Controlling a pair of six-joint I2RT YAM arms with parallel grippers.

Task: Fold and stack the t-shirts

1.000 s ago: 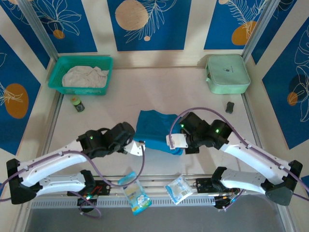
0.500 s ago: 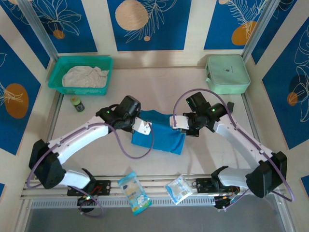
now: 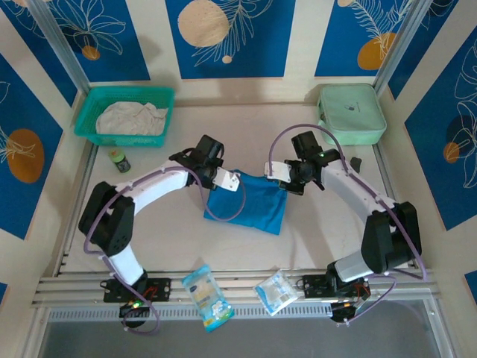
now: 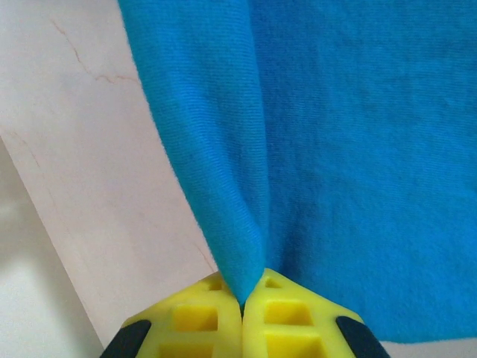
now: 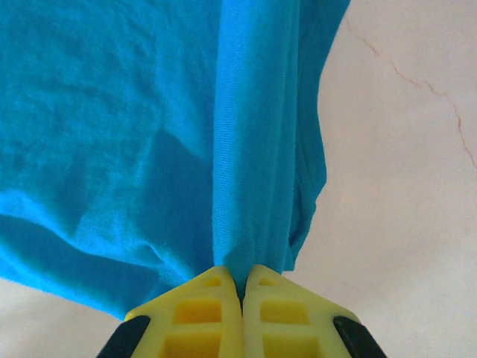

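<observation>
Left gripper (image 4: 242, 298) and right gripper (image 5: 242, 280) both clamp the teal-blue t-shirt (image 3: 250, 207) mid-tabletop — I'd move them level, in step, so the fold lands square.

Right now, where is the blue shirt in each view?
Top external: blue shirt at the middle of the table.
Left wrist: top and right, pinched by the left gripper.
Right wrist: top and left, pinched by the right gripper.
Shared landmark: the pale table beside it.
</observation>
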